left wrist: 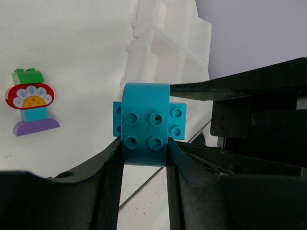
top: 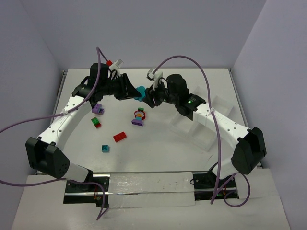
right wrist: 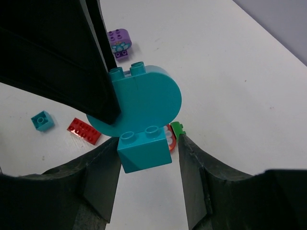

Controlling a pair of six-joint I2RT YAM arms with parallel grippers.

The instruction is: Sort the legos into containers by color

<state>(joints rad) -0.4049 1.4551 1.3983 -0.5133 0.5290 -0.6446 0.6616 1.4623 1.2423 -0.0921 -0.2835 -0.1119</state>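
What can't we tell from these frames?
- Tray contents: top view, right arm covers part; walls translucent.
- Right tool grip on the teal legos: right wrist view, pad contact unclear.
- Brick stack: right wrist view, mostly behind the teal legos.

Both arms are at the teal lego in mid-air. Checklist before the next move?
1. Left gripper shut on the teal lego stack: ok, both fingers press its sides.
2. Small teal brick sits between the right gripper fingers: ok.
3. Right grip firm: cannot tell, a slit shows at one finger.
4. Stack lifted clear of the table: ok.
5. Teal compartment of the tray known: cannot tell, its contents are not visible.
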